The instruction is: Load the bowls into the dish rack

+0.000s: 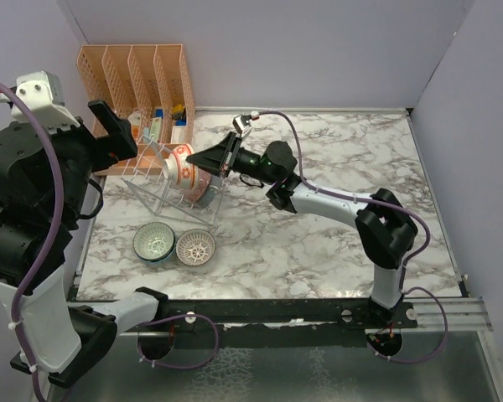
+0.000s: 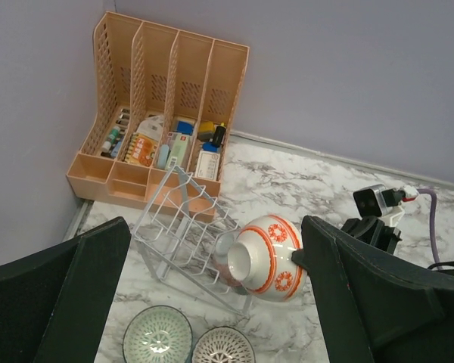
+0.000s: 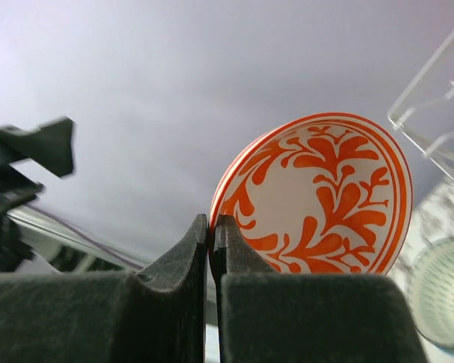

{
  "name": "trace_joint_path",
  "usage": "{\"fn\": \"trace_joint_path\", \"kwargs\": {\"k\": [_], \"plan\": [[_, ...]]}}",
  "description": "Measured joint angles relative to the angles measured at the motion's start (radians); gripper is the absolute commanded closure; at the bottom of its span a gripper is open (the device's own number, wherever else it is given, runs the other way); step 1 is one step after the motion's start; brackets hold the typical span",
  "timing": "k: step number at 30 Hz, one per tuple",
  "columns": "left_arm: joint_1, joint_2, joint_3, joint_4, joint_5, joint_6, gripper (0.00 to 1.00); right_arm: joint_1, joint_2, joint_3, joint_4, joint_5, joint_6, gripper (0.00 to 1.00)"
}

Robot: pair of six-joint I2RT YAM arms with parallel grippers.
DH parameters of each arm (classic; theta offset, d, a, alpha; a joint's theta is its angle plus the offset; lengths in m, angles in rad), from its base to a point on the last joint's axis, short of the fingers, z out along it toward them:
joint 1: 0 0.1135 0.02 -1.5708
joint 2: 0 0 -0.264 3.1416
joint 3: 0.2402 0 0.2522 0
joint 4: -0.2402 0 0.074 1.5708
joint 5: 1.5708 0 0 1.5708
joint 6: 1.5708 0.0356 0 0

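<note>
My right gripper (image 1: 216, 159) is shut on the rim of the orange-red bowl (image 1: 184, 172) and holds it on its side at the right end of the clear dish rack (image 1: 155, 180). I cannot tell whether the bowl rests on the bars. In the right wrist view the fingers (image 3: 234, 257) pinch that rim, with the bowl's inside (image 3: 325, 197) facing me. A reddish-brown, pale-rimmed shape (image 2: 225, 265) sits in the rack behind it, mostly hidden. A teal-green bowl (image 1: 153, 241) and a pale lattice-patterned bowl (image 1: 195, 248) stand upright in front of the rack. My left gripper (image 1: 111, 134) is open and empty, high above the rack (image 2: 185, 234).
An orange slotted file organizer (image 1: 138, 79) holding small items stands behind the rack in the back left corner. Purple walls close the left, back and right sides. The right arm's cable (image 1: 293, 138) loops over the marble table (image 1: 344, 243).
</note>
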Motion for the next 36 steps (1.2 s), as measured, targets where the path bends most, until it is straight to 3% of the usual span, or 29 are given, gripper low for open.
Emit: {"fn": "trace_joint_path", "kwargs": {"k": [4,11,36], "plan": [[0.000,0.005,0.002,-0.006,0.005,0.011,0.01,0.000,0.081,0.000,0.177,0.084,0.151,0.99],[0.000,0.006,0.006,-0.008,0.005,0.027,0.01,0.000,0.227,0.000,0.319,0.224,0.341,0.99],[-0.003,0.018,-0.003,-0.013,0.004,0.058,0.01,-0.005,0.322,0.030,0.352,0.309,0.489,0.99]]}}
